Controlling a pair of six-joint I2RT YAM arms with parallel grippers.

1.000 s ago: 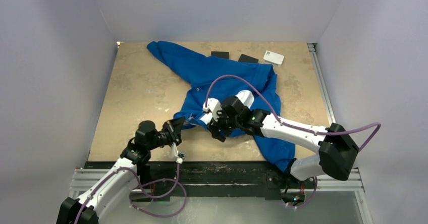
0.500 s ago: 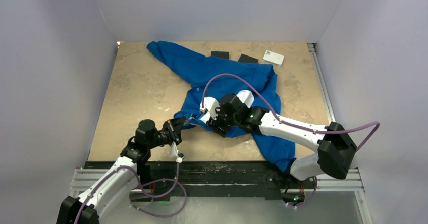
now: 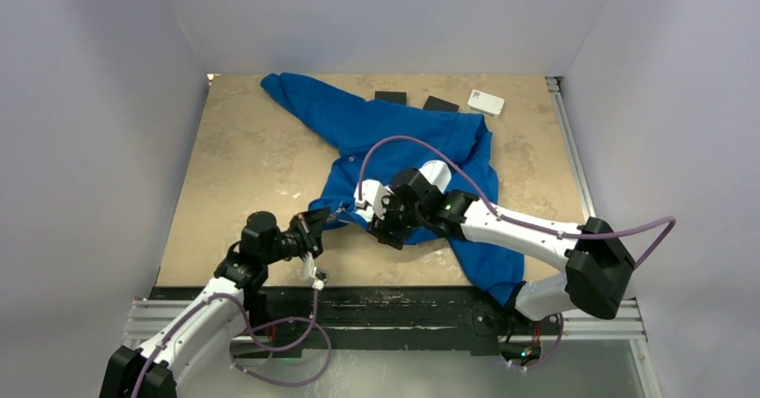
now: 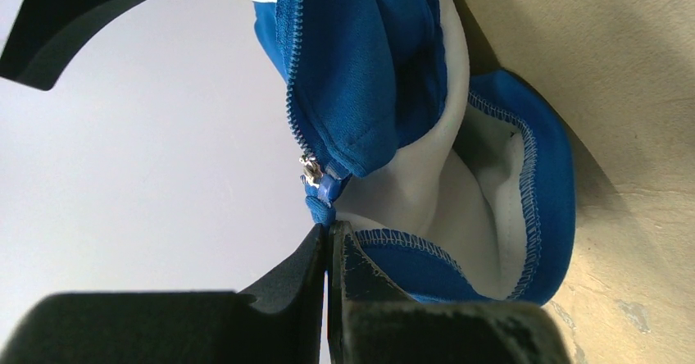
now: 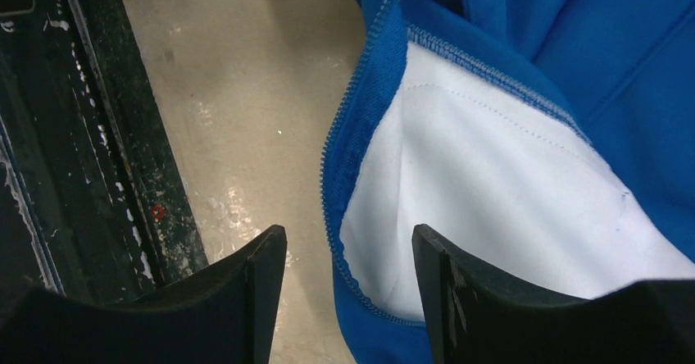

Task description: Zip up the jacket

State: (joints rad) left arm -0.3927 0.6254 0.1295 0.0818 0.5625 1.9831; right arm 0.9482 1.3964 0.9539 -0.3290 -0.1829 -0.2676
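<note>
The left hand [image 4: 329, 233] is clamped on the jacket [image 3: 394, 125] hem. The right hand [image 5: 348, 249], jaws apart, should pinch the zipper edge, I think.

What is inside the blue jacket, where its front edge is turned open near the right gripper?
White lining shows inside the jacket, bordered by the zipper teeth. Whatever lies deeper between its layers, or beneath it on the table, is covered by fabric.

Sprawled across table [image 3: 242, 165]: jacket [image 3: 394, 129], sleeve toward far left corner, hem toward near edge. Behind it, along far edge, three small flat items [image 3: 440, 103]. At hem's left corner, left gripper [image 3: 324, 221]; just right, right gripper [image 3: 363, 211].
</note>
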